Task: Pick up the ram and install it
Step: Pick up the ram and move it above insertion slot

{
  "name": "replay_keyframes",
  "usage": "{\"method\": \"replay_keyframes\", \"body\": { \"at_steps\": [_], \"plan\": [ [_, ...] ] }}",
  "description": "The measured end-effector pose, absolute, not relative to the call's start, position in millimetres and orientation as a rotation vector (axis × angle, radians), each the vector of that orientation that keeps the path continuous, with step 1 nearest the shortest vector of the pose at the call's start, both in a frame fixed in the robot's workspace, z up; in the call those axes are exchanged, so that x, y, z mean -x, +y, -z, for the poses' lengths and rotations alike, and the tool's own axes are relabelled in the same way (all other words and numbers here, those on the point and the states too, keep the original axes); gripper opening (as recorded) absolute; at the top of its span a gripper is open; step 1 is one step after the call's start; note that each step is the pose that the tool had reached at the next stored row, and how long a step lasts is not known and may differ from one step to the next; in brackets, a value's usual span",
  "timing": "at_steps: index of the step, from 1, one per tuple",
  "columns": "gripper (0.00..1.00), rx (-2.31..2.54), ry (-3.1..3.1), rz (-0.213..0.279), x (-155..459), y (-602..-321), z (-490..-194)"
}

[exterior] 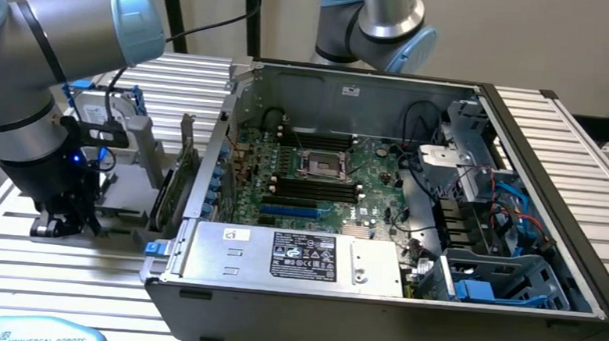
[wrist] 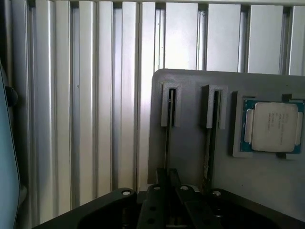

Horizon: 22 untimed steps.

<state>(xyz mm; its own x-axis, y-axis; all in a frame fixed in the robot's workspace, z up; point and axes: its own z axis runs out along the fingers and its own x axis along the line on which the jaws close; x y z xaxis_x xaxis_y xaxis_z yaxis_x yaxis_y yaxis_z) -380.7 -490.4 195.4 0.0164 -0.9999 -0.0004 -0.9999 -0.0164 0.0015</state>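
Two sticks stand edge-up in slots of the grey holder (wrist: pixel 190 157), prob. so I can pinch from above. My gripper (wrist: pixel 167 177) is just opening to let go of the ram (wrist: pixel 168 133), seated in the slot nearest the holder's edge, not yet lifted. Holder's on the worktop (wrist: pixel 95 105) beside the PC case (exterior: pixel 381 299).

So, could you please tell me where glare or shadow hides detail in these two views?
Wrist view: light glares off the aluminium slats and the processor lid, while the pincer is a dark mass. Exterior view: even lighting inside the computer case; the pincer looks dark below the arm.
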Motion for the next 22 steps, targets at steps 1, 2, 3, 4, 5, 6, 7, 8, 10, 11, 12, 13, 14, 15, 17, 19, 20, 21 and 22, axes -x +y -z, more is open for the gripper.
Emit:
{"method": "replay_keyframes", "body": {
  "at_steps": [1,2,3,4,5,6,7,8,10,11,12,13,14,15,17,19,20,21,22],
  "plan": [
    [0.14,-2.24,-2.202,0.002,381,-490,-195],
    [0.14,-2.24,-2.202,0.002,381,-490,-195],
    [0.14,-2.24,-2.202,0.002,381,-490,-195],
    [0.14,-2.24,-2.202,0.002,381,-490,-195],
    [0.14,-2.24,-2.202,0.002,381,-490,-195],
    [0.14,-2.24,-2.202,0.002,381,-490,-195],
    [0.14,-2.24,-2.202,0.002,381,-490,-195],
    [0.14,-2.24,-2.202,0.002,381,-490,-196],
    [0.14,-2.24,-2.202,0.002,381,-490,-197],
    [0.14,-2.24,-2.202,0.002,381,-490,-199],
    [0.14,-2.24,-2.202,0.002,381,-490,-201],
    [0.14,-2.24,-2.202,0.002,381,-490,-203],
    [0.14,-2.24,-2.202,0.002,381,-490,-206],
    [0.14,-2.24,-2.202,0.002,381,-490,-208],
    [0.14,-2.24,-2.201,0.002,380,-490,-215],
    [0.14,-2.241,-2.201,0.002,380,-490,-223],
    [0.14,-2.241,-2.201,0.002,380,-490,-228],
    [0.14,-2.241,-2.201,0.002,380,-490,-233],
    [0.14,-2.241,-2.201,0.002,380,-490,-237]
  ]
}}
